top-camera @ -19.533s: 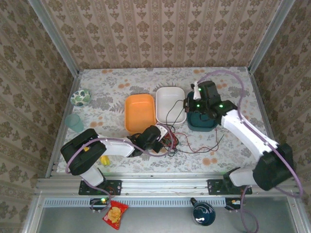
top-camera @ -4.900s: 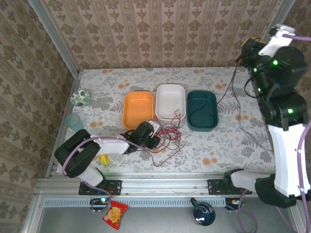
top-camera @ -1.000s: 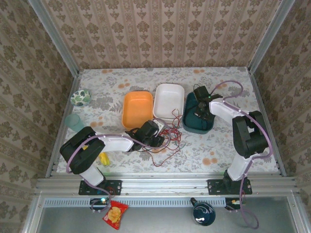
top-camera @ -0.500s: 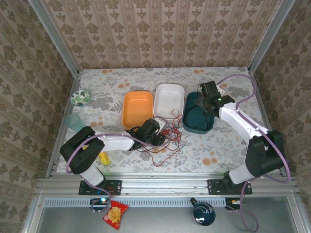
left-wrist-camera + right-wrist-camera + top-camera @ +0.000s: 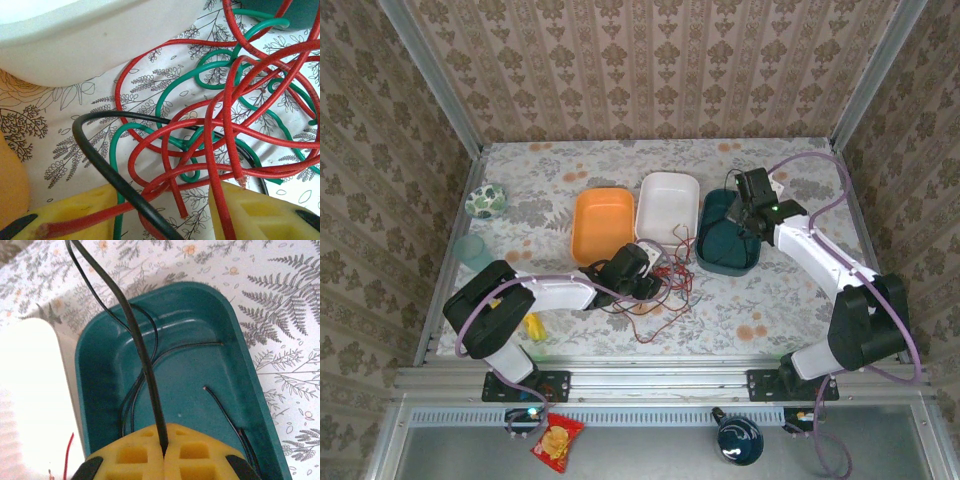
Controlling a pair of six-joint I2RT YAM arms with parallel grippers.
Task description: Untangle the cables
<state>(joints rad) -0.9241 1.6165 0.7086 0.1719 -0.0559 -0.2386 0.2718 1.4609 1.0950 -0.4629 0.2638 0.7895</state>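
Meanwhile, on the floral tablecloth (image 5: 540, 175) between papered walls (image 5: 650, 70), right hand (image 5: 164, 452) pinches the black cable (image 5: 143, 357); left hand (image 5: 165, 217) gapes.

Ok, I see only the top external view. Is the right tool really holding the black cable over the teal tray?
Observer: Yes. In the right wrist view the right tool is shut on the black cable, which runs upward out of its closed jaws.
Operator: And is any of it inside the tray?
Observer: Yes, thin black loops and one loose end lie on the floor of the teal tray.
Operator: What about the left tool?
Observer: The left tool is open; loops of red cable and green cable lie tangled between its jaws.
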